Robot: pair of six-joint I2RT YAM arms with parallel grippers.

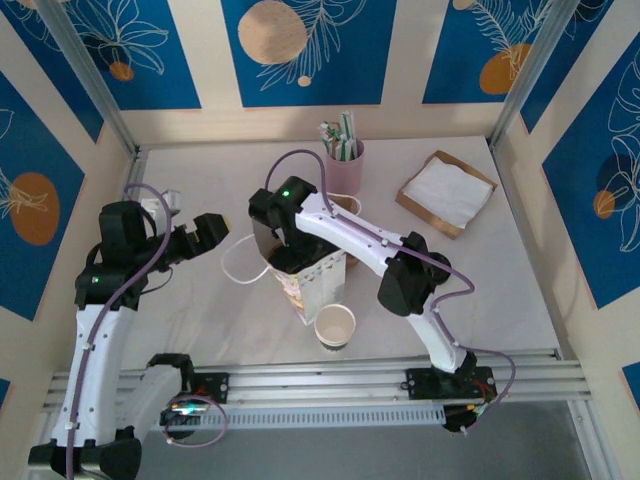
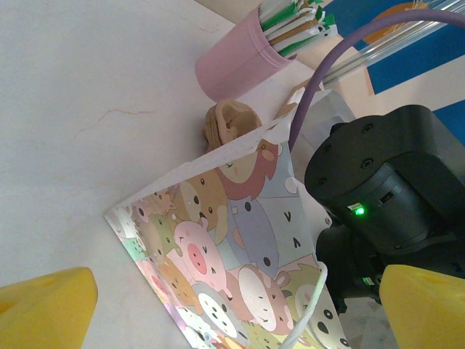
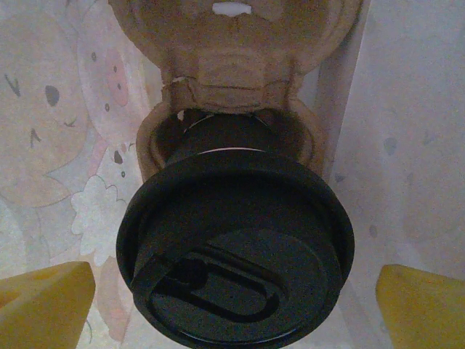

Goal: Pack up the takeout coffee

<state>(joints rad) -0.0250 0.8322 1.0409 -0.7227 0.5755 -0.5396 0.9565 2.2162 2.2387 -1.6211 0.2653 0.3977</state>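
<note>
The takeout coffee [image 3: 236, 254], a cup under a round black lid, sits in a hole of a brown pulp carrier [image 3: 232, 65] inside the cartoon-animal paper bag [image 1: 308, 282]. My right gripper [image 3: 232, 313] reaches down into the bag mouth, right above the lid. It is open, with its yellow fingertips [image 3: 43, 302] wide on either side and clear of the lid. In the top view the right gripper [image 1: 283, 240] dips into the bag top. My left gripper [image 1: 205, 232] hovers open just left of the bag, facing its printed side [image 2: 240, 240], with nothing between the fingers.
A lidless white paper cup [image 1: 335, 325] stands in front of the bag. The pink cup of straws [image 1: 346, 158] is behind it, and a napkin tray [image 1: 447, 192] sits at the back right. The bag's white handle [image 1: 235, 262] loops out toward the left gripper.
</note>
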